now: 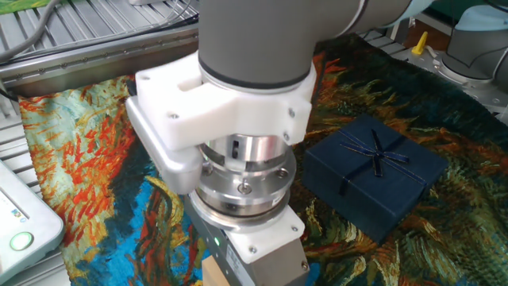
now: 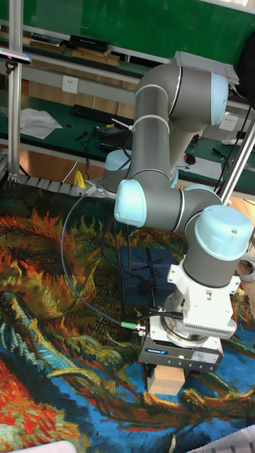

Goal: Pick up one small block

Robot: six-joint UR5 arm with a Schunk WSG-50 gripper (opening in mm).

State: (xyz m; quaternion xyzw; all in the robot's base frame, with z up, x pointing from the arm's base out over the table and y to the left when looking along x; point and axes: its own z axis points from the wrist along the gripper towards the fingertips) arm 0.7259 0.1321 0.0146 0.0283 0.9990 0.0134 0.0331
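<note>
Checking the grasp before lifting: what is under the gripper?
The small block sits directly under the gripper, on the painted cloth. The gripper body covers the block's top and the fingers, so whether they are closed on it cannot be seen.

I can't read any text here; the blue label (image 2: pixel 157 350) on the hand's body is too blurred.

The jaws are hidden behind the gripper (image 2: pixel 179 362) body, perhaps straddling the small block (image 2: pixel 166 381).
</note>
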